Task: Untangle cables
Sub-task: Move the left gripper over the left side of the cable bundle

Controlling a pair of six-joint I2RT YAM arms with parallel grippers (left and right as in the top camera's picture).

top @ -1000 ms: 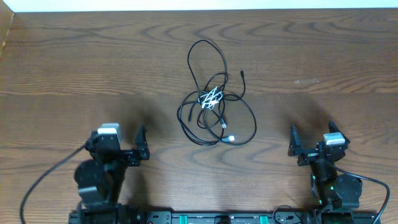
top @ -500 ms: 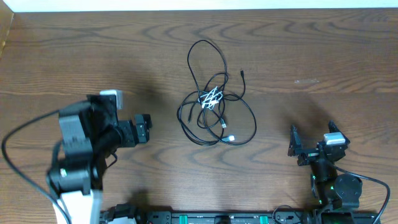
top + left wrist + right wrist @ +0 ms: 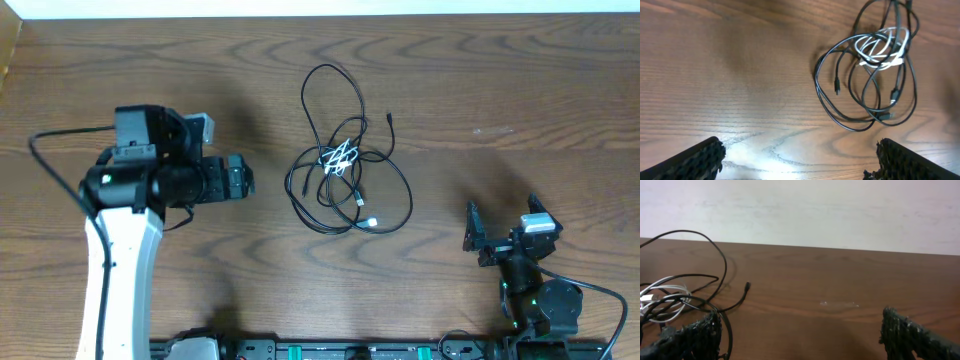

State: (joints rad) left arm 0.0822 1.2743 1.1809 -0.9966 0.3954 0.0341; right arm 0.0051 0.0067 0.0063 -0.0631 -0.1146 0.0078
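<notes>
Wooden table (image 3: 520, 70): dark brown, strong grain, glare patch near front edge in left wrist view. Small pale scuff (image 3: 494, 130) right of centre. White wall (image 3: 805, 210) beyond far edge.

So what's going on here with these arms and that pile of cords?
Two robot arms face a tangle of cables on a wooden table. The left gripper hovers open beside the pile, not touching it. The right gripper sits open near the table's front edge. Nothing is held yet.

White left arm (image 3: 118, 262), seemingly ridged black fingers (image 3: 694, 157)
</notes>
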